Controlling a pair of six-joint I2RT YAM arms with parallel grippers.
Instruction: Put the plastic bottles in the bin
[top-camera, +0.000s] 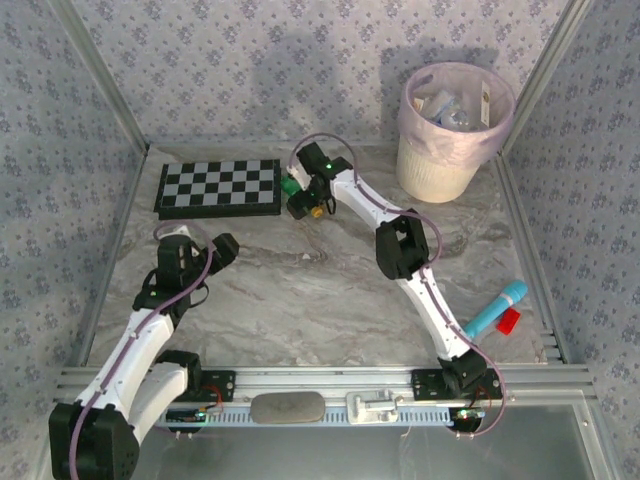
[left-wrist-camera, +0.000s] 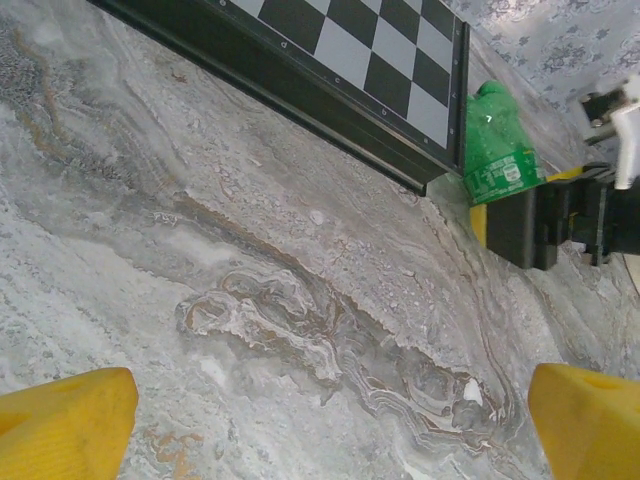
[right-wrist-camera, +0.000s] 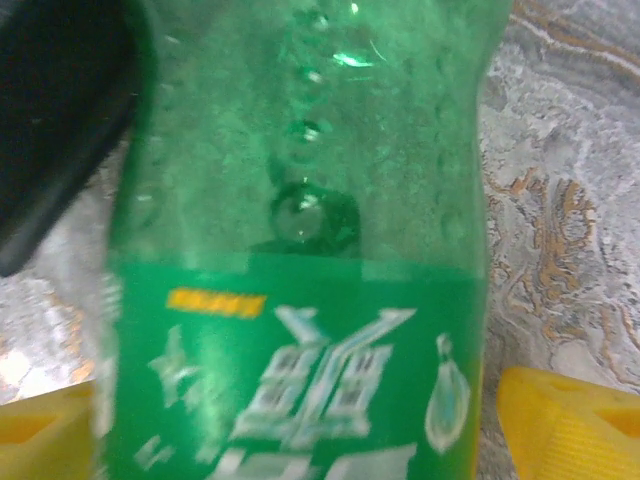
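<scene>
Now comes the pickup: the right fingers (right-wrist-camera: 560, 420) straddle the green bottle (right-wrist-camera: 300, 200), which lies on the worktop (top-camera: 300, 290) by the chessboard (top-camera: 220, 185); I cannot tell whether they pinch it. Meanwhile the left fingers (left-wrist-camera: 60, 425) hang spread, empty. Next: grip firmly, lift, carry to the bin (top-camera: 430, 170).

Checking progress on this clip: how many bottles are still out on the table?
1. A green bottle lies by the chessboard's right edge, between the fingers of the right gripper. More bottles sit piled in the bin; another could lie hidden beneath an arm.
</scene>
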